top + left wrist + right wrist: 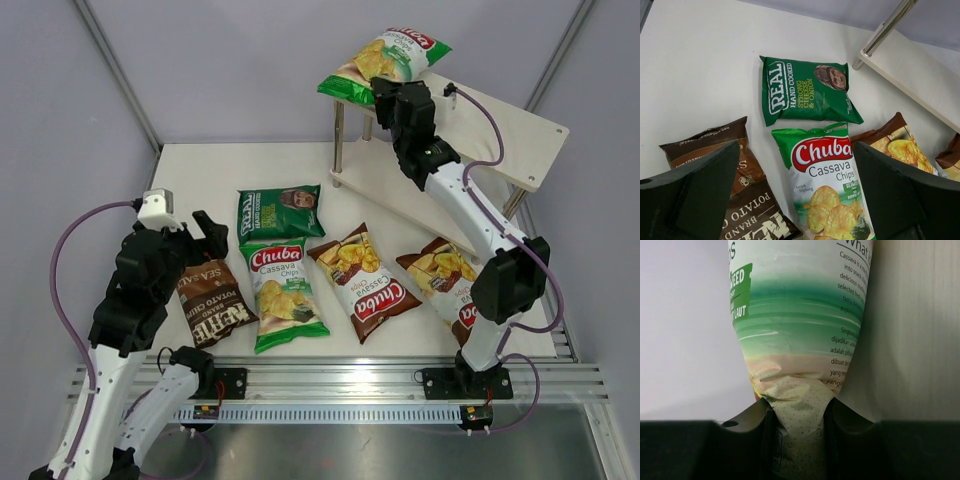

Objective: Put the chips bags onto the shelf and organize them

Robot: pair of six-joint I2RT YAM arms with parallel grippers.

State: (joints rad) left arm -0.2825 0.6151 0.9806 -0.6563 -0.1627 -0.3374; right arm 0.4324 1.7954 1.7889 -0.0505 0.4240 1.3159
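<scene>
**A:** What is the right gripper doing?

**B:** Its jaws are pinched on the side of a green Chuba bag, near its bottom end. The rest of the bag stretches straight away from the fingers.

**A:** And where is that bag?

**B:** At the left end of the shelf's top board, its printed face up in the top view. From the wrist, cream board shows along one side of the bag and grey wall along the other. It may overhang the board's edge, but that view is too close to be sure.

**A:** The left gripper?

**B:** Spread wide with nothing in it, above the table over the Kettle bag. Just beyond it lie the second green Chuba bag and, past that one's top edge, the dark green portrait bag.

**A:** The others?

**B:** Two brown-red Chuba bags lie flat in front of the shelf: one beside the green bag, the other partly under the right arm.
</scene>
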